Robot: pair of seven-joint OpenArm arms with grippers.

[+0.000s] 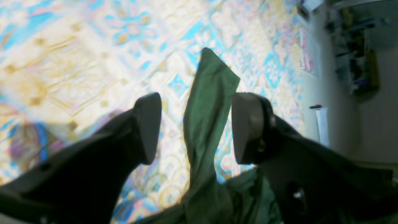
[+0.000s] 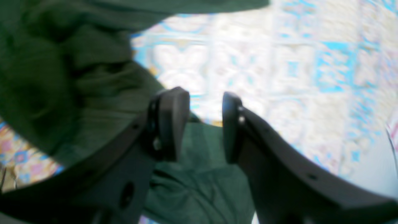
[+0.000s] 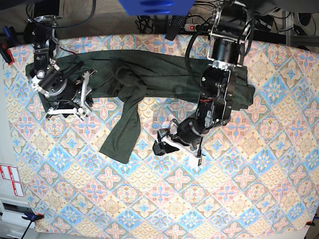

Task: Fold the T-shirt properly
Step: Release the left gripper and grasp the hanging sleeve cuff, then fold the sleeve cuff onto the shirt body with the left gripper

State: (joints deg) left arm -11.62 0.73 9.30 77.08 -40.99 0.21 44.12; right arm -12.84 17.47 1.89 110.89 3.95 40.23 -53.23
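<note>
While both sets of fingers are parted and holding nothing, the left gripper (image 1: 192, 127) hangs just off the T-shirt (image 3: 164, 82), framing its loose sleeve (image 3: 122, 134), and the right gripper (image 2: 205, 124) sits at the shirt's other end. The shirt's bunched along the far edge of the patterned tablecloth (image 3: 149, 199). It looks soft, light and floppy, so I'd grab hems or shoulder seams.
</note>
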